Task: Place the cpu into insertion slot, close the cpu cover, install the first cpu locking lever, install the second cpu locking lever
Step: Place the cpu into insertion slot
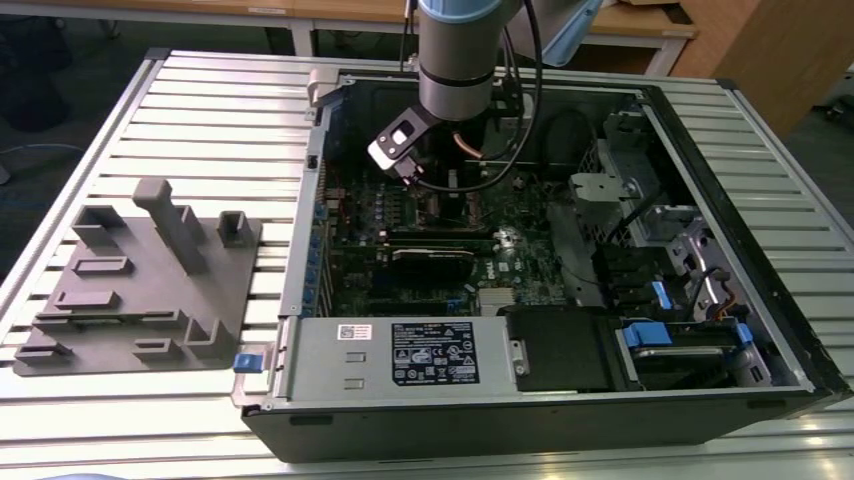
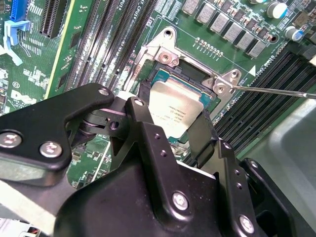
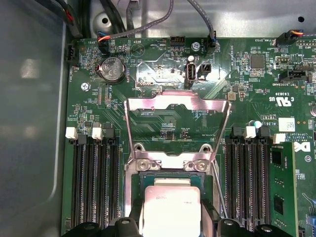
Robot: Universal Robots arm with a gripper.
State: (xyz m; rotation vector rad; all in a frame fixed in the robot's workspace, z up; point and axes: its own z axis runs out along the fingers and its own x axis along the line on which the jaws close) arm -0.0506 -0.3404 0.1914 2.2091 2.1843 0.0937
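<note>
Silver-grey chip meets socket: the cpu [image 2: 175,108] sits squarely between the two black fingers [image 2: 143,133] of the robot arm's pincer [image 2: 173,122]. The pincer is closed to the chip's width and presses on two opposite edges, leaving the metal top bare. In both wrist views the chip lies directly over the insertion slot [image 2: 159,75], ringed by the green circuit board [image 3: 163,74]. Whether it is fully seated or a shade above the contacts cannot be told. The edge grip looks deliberate: it keeps the fingers off the chip's faces and lets it travel straight down into the frame.

The cpu cover [image 3: 177,102], a thin silvery plate with a large square window, is swung back on its hinge at one side of the socket. That leaves the opening free, and the cover is not yet closed. One locking lever [image 2: 271,90], a thin steel rod, angles out from a corner bracket of the socket, apparently unlatched and clear of the fingers.

In the exterior view the arm reaches from above into an open computer case [image 1: 534,420] lying on its side on a slatted metal counter [image 1: 200,100]. A grey moulded fixture [image 1: 134,280] rests beside the case, toward the exterior view's left.
</note>
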